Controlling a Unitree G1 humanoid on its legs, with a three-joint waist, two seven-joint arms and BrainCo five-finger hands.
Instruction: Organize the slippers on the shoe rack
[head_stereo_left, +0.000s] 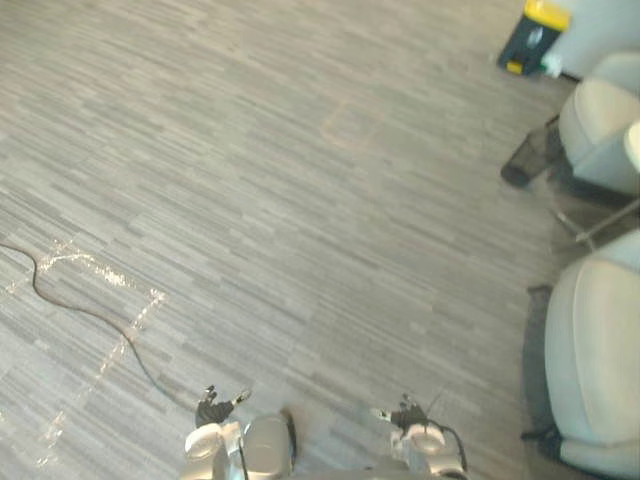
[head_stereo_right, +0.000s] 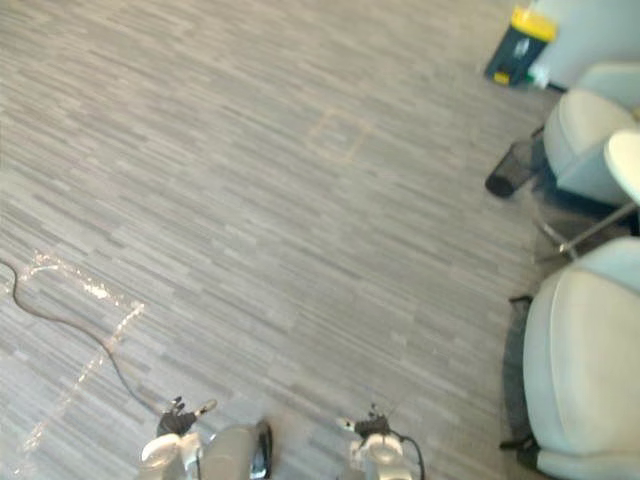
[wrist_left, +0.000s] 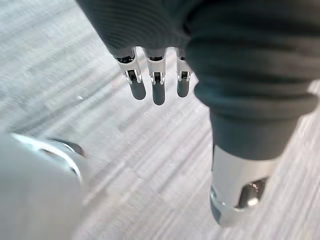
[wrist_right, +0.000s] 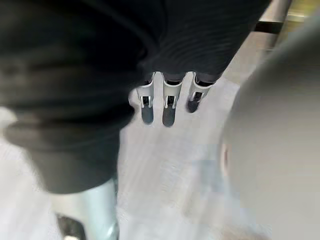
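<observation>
Left hand (wrist_left: 158, 91): fingers straight, holding nothing, above grey carpet (head_stereo_left: 300, 200). Right hand (wrist_right: 169, 112): fingers straight, empty. Pale chairs (head_stereo_left: 595, 360), three o'clock. Dark bin (head_stereo_left: 524, 160), two o'clock. Yellow-black box (head_stereo_left: 533, 35), one o'clock.

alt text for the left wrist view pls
The robot's left hand hangs open above a grey striped floor, its silver dark-tipped fingers straight, its thumb apart from them, holding nothing.
</observation>
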